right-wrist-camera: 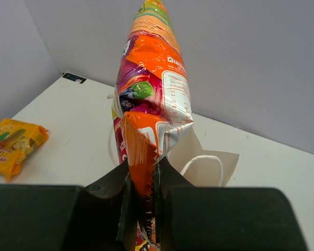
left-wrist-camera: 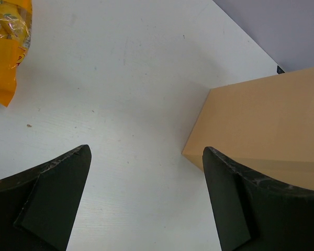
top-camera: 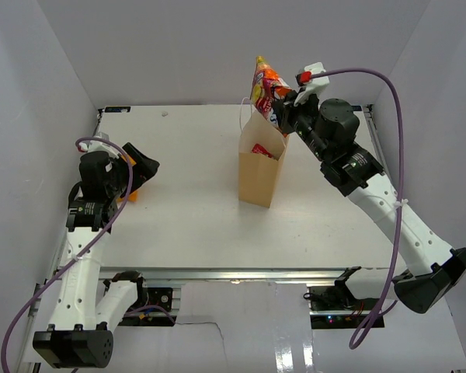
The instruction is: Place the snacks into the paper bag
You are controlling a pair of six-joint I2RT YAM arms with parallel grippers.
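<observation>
1. The right gripper's two black fingers fill the bottom of the right wrist view. They are pressed together on the crimped side seam of an orange-and-purple packet.
2. That packet stands on end in the pinch. Its yellow-green top points up towards the grey back wall, and its lower end drops out of sight below the fingers.
3. Just behind the pinch are the folded tan rim of the paper bag and one thin white handle.
4. From the top camera, the bag stands upright near the middle of the white table, mouth open. The held packet is above the mouth at its far right corner. Whether its lower end is already inside the rim cannot be told.
5. A red packet lies inside the bag, below the rim.
6. The left gripper has its jaws spread wide and holds nothing. In the left wrist view, bare table shows between its dark fingertips.
7. Beyond that gap, the bag's flat tan side rises at the right, well apart from this gripper.
8. A yellow packet lies flat on the table at the upper left of that view. It is close to the left gripper but not touched by it. It sits far out on the table's left side, well apart from the bag.
</observation>
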